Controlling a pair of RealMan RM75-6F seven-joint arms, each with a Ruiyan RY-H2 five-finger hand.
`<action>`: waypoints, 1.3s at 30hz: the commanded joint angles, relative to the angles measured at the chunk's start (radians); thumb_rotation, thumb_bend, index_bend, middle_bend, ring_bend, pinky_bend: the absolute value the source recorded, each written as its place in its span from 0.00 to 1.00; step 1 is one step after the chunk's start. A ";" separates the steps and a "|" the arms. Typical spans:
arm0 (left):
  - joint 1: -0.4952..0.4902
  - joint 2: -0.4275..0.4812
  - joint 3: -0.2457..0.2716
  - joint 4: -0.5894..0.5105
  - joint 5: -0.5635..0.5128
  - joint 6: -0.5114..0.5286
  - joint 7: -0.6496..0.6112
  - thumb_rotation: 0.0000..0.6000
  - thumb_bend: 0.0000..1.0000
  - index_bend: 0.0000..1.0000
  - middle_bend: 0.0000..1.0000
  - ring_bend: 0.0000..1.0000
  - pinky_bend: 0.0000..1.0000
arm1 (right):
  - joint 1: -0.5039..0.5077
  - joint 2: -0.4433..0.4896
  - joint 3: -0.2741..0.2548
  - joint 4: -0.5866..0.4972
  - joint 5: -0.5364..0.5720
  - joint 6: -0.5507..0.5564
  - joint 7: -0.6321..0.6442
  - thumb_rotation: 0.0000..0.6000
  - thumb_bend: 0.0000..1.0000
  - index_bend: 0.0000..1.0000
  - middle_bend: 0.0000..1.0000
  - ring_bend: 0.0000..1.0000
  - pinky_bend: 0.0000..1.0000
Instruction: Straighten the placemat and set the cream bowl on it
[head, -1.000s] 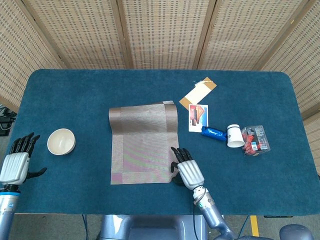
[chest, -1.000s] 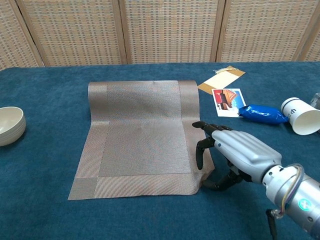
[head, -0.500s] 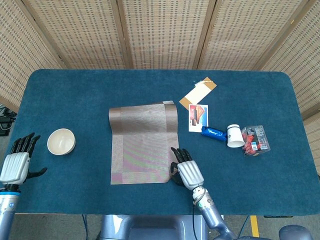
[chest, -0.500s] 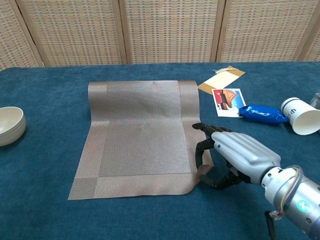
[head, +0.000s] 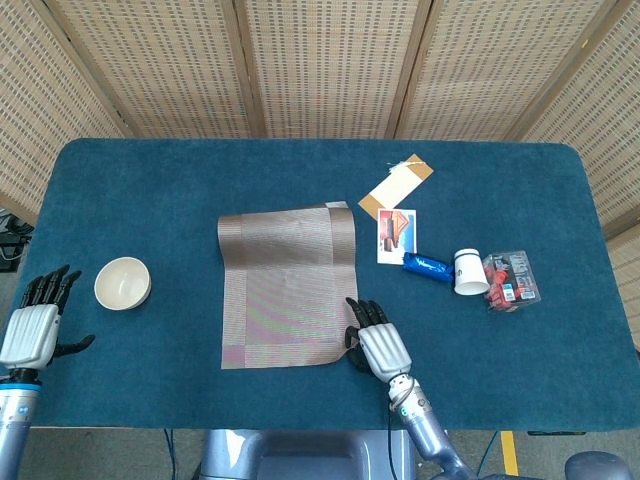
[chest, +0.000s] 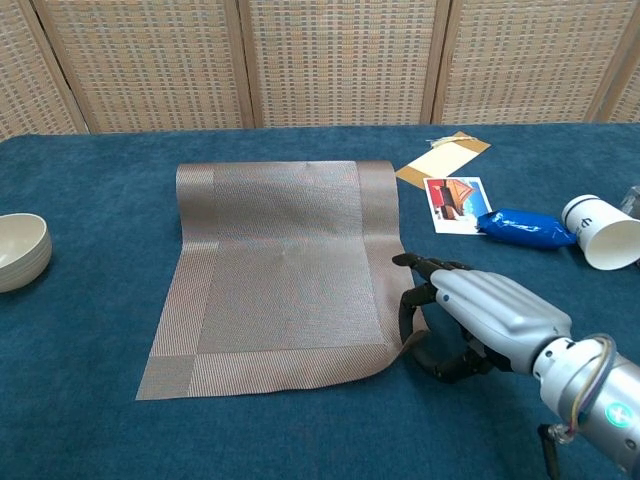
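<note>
On the blue table (head: 180, 190), the placemat (head: 287, 285) lies centre, its near right corner lifted and pinched by the right hand (chest: 470, 320). The left hand (head: 35, 325), fingers apart and holding nothing, hovers near the cream bowl (head: 122, 283) at the left.

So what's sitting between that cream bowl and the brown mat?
Nothing but bare blue table cloth. The head view shows the cream bowl left of the placemat, apart from it, with no object in the gap.
</note>
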 joint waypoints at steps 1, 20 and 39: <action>0.000 0.000 0.001 -0.001 0.001 0.000 0.000 1.00 0.14 0.08 0.00 0.00 0.00 | -0.004 0.007 0.000 -0.014 0.003 0.004 -0.004 1.00 0.65 0.58 0.00 0.00 0.00; 0.001 0.001 0.001 -0.003 0.004 0.004 0.002 1.00 0.14 0.08 0.00 0.00 0.00 | -0.038 0.096 -0.019 -0.092 -0.006 0.037 0.000 1.00 0.62 0.61 0.02 0.00 0.00; 0.001 -0.002 0.002 -0.004 0.004 0.006 0.012 1.00 0.14 0.08 0.00 0.00 0.00 | -0.099 0.304 -0.007 -0.167 -0.009 0.102 0.078 1.00 0.59 0.61 0.02 0.00 0.00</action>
